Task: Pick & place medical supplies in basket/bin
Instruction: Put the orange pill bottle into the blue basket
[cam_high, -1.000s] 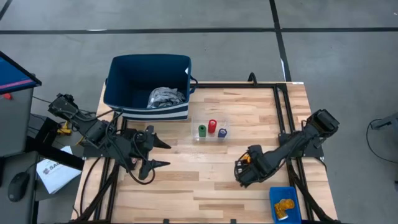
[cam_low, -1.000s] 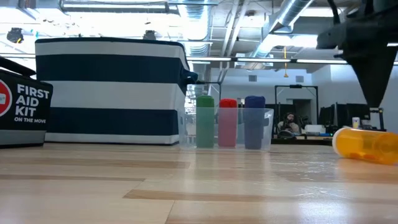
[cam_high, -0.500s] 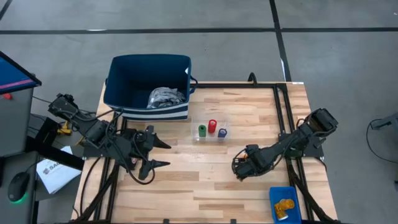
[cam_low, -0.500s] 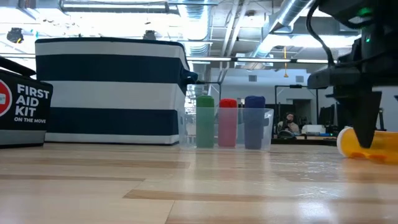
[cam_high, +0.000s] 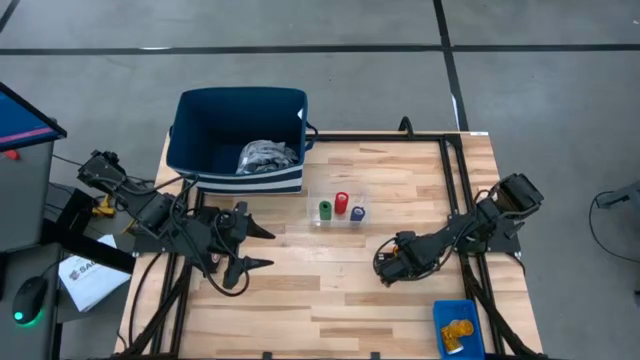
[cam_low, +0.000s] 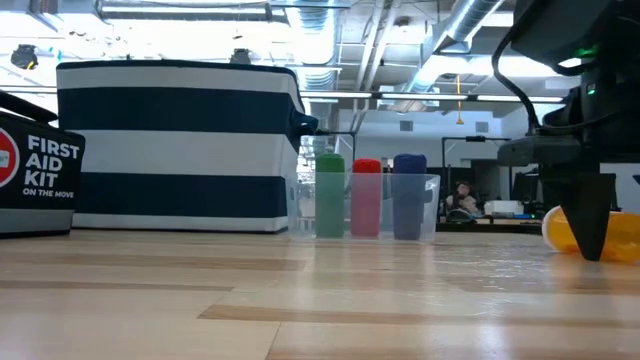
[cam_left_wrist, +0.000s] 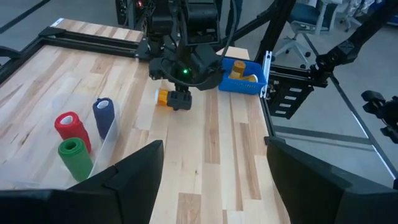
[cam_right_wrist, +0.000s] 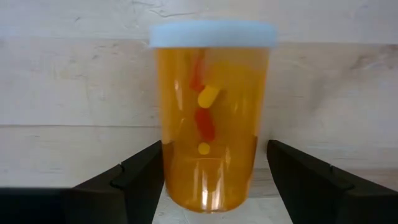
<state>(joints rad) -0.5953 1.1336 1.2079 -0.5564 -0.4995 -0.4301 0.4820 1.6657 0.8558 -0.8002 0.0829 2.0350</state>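
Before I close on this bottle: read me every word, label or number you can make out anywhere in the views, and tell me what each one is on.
"FIRST AID KIT" on the black case at the low view's left edge.
"ON THE MOVE" in small letters under it, same case.
"SA..." on the white paper beside the table in the high view; the rest is too small to read.
The orange pill bottle between the right gripper's fingers shows no readable label.

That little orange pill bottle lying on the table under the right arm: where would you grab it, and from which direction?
Probably across the middle of its round body, coming straight down from above. The orange pill bottle lies on its side on the table, white cap to one end, so its curved flanks are free. The right gripper already hangs open over it, one finger on each side.
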